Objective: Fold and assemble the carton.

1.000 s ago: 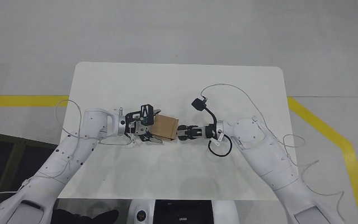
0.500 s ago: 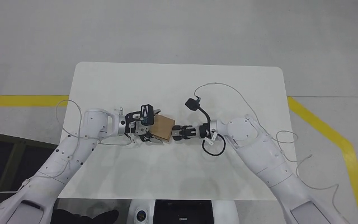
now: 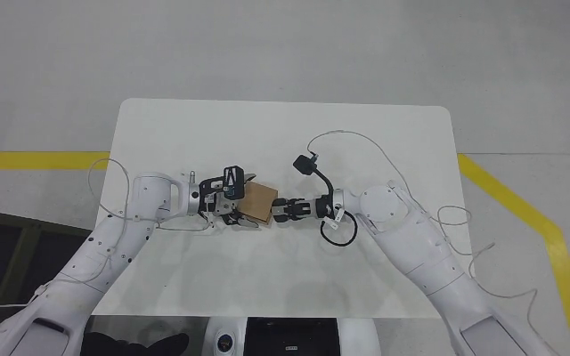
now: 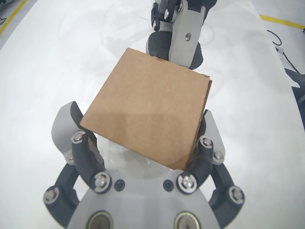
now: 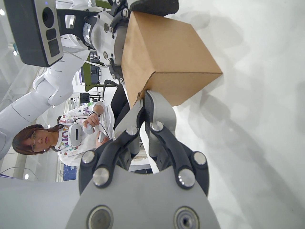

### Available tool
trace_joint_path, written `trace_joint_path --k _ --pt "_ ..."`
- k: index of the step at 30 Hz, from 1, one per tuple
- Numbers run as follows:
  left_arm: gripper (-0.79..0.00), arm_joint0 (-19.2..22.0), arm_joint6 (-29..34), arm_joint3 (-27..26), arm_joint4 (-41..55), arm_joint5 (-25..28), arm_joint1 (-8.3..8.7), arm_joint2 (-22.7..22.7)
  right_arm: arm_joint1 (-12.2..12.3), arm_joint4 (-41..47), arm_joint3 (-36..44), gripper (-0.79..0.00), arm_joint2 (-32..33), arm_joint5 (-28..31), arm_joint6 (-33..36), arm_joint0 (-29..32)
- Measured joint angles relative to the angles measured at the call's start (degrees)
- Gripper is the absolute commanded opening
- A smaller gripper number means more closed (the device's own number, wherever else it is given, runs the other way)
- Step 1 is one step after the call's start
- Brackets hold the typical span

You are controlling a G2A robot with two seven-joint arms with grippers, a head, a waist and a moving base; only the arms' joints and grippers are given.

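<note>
Now, the left gripper (image 4: 140, 116) is spread about as wide as the carton (image 4: 147, 110), one finger pressed to each of two opposite sides, holding it at the end nearest the wrist. The brown top panel is closed and flat. The right gripper (image 5: 144, 97) is pinched almost fully together, its tips pushing against the edge of the carton's opposite end.

From above, the left gripper is at the carton's 9 o'clock and the right at its 3 o'clock, the arms nearly in line. The carton is about mid-table (image 3: 356, 133), a touch toward 9 o'clock. Cannot tell whether its underside touches the surface. A white cable (image 3: 374, 141) loops from the right arm toward 1 o'clock.
</note>
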State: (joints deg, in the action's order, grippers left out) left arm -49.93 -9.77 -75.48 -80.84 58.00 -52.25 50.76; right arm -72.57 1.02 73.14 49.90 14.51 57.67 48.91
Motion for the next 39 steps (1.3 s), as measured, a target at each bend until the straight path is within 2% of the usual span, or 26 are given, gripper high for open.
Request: trace_joint_path --k 7,13,17,23,27,29,31,32,35,39 --pt "0.000 -0.21 -0.60 0.11 0.48 0.00 0.32 0.39 1.33 -0.17 0.96 -0.696 4.06 1.91 0.95 1.15" --pt "0.000 -1.20 -1.47 -0.61 0.84 0.00 1.60 1.24 2.76 0.37 3.24 -0.680 8.43 4.92 2.24 3.17" --pt "0.000 -2.74 -2.85 -2.26 1.40 0.00 3.31 2.54 3.29 1.50 4.25 -0.662 10.20 7.42 2.49 4.09" --pt "0.000 -5.36 -6.01 -6.79 4.13 0.00 7.16 5.65 3.91 2.83 5.11 -0.610 12.19 12.79 2.82 4.53" --pt "0.000 -6.62 -7.75 -9.38 7.68 0.00 9.98 8.96 4.45 2.95 4.56 -0.459 14.35 17.32 2.02 4.20" --pt "0.000 -6.95 -7.89 -9.53 9.66 0.00 10.92 10.69 4.75 2.43 3.88 -0.348 15.63 19.49 1.36 3.94" --pt "0.000 -7.14 -7.29 -9.30 12.06 0.00 11.68 12.64 5.13 1.44 2.83 -0.139 17.23 21.54 0.24 3.68" --pt "0.000 -7.16 -6.87 -9.08 13.16 0.00 11.90 13.37 5.30 0.89 2.40 0.000 17.91 22.32 -0.29 3.58" --pt "0.000 -6.78 -4.14 -7.62 16.91 -0.05 12.26 15.30 5.88 -1.02 1.21 0.000 20.32 25.00 -2.44 3.32" --pt "0.000 -5.69 -0.34 -5.44 21.24 -1.64 11.91 15.70 6.55 -3.01 0.66 0.000 23.21 28.35 -5.61 3.28"
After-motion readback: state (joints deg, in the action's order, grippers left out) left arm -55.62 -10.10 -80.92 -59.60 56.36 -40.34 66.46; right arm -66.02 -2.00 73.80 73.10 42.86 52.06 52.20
